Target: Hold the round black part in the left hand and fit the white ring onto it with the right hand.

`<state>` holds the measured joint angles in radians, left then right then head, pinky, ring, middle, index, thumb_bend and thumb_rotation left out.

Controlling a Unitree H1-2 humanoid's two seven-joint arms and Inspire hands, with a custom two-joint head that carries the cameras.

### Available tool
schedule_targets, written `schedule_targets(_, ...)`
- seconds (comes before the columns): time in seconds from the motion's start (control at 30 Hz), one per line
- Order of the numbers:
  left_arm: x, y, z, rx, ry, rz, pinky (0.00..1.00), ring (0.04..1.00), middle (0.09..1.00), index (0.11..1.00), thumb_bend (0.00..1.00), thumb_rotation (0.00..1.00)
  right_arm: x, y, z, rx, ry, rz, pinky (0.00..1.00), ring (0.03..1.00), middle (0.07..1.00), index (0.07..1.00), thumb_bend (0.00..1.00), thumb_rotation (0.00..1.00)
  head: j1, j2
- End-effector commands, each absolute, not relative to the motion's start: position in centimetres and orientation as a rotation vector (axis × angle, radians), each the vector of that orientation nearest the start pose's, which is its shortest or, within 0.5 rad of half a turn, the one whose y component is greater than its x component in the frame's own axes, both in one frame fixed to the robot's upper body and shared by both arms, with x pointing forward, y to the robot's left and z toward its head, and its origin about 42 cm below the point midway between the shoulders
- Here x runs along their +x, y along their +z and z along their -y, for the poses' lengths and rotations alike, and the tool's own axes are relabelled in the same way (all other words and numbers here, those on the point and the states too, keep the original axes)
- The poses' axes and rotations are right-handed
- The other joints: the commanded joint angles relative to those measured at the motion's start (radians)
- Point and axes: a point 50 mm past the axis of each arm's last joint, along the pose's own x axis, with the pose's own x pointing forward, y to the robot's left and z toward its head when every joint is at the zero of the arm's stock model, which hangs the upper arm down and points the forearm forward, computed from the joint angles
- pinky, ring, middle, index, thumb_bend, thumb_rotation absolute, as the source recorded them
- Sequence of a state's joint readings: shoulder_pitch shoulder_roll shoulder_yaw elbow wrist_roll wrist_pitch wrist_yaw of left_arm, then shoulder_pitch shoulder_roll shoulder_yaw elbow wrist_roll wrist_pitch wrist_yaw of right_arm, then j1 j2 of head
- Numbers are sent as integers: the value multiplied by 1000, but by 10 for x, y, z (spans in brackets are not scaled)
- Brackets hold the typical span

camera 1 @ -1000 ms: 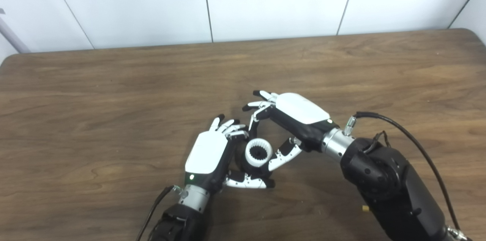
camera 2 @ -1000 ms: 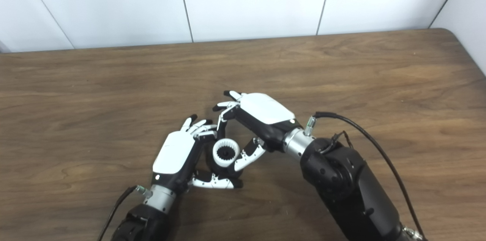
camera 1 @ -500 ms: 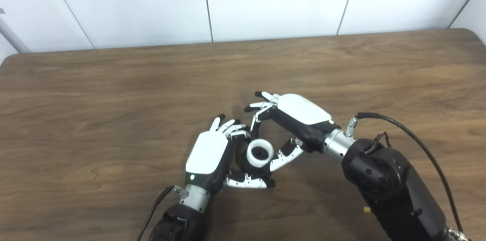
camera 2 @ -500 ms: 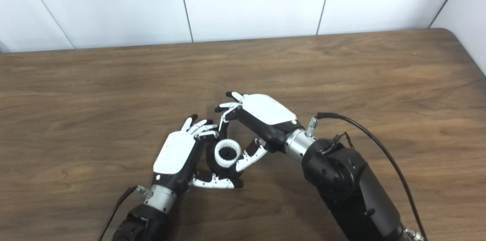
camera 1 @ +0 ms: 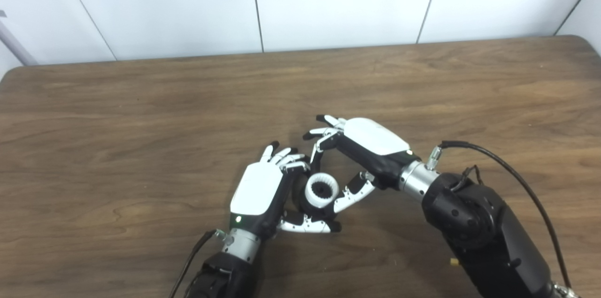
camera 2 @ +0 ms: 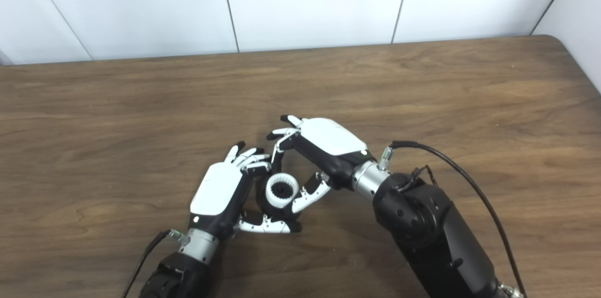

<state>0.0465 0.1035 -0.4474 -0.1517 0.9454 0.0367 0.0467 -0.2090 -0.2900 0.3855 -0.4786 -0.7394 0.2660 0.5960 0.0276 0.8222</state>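
Observation:
My left hand (camera 1: pixel 262 191) lies low over the wooden table (camera 1: pixel 141 119), shut on the round black part (camera 1: pixel 321 189), with its thumb curled under the part's near side. The white toothed ring (camera 1: pixel 320 203) sits on top of the black part, whose dark centre shows through the ring's hole. My right hand (camera 1: pixel 371 141) reaches in from the right and is shut on the ring: its thumb presses the ring's right side and a bent finger touches the far side. The same grip shows in the right eye view, with the ring (camera 2: pixel 281 203) between both hands.
A black cable (camera 1: pixel 516 171) loops off my right forearm. A tiny yellow bit (camera 1: pixel 451 262) sticks out from that arm. White wall panels (camera 1: pixel 328 2) stand behind the table's far edge.
My right hand has barely moved, still on the ring. The left hand, the black part and the ring have barely moved.

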Motion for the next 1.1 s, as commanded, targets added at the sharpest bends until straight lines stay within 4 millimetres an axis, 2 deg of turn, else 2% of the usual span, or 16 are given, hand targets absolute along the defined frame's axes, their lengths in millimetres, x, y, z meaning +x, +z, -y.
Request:
schedule_targets(0.0,245,118,-124,1001,-310,283,1000,885,785,483,525,60,288,233,159,-1069,614,298,1000,1000,865,483,524,131,1,0)
schedule_targets(0.37,244,119,-122,1006,-312,283,1000,884,785,483,525,61,286,233,159,-1070,615,314,1000,998,864,485,524,134,8,5)
schedule_targets(0.63,246,118,-120,1005,-309,284,1000,881,784,483,525,61,289,232,162,-1084,612,282,1000,1000,898,492,525,147,5,-2)
schedule_targets(0.67,247,117,-120,1006,-309,283,1000,880,785,484,525,61,290,231,163,-1084,611,279,1000,1000,906,568,780,182,6,-4)
schedule_targets(0.7,247,117,-120,1005,-308,282,1000,881,786,484,525,61,290,231,163,-1085,610,278,1000,1000,911,600,875,198,6,-4)
schedule_targets(0.77,247,117,-120,1004,-307,283,1000,881,786,484,525,61,290,231,164,-1091,608,275,1000,1000,920,649,972,220,7,-6)
schedule_targets(0.87,247,117,-120,1005,-307,283,1000,883,787,484,525,62,290,232,165,-1103,604,275,1000,1000,932,710,999,239,7,-6)
schedule_targets(1.07,248,116,-121,1000,-306,284,1000,881,785,483,525,61,290,235,167,-1108,596,268,1000,1000,946,756,1000,258,4,-5)
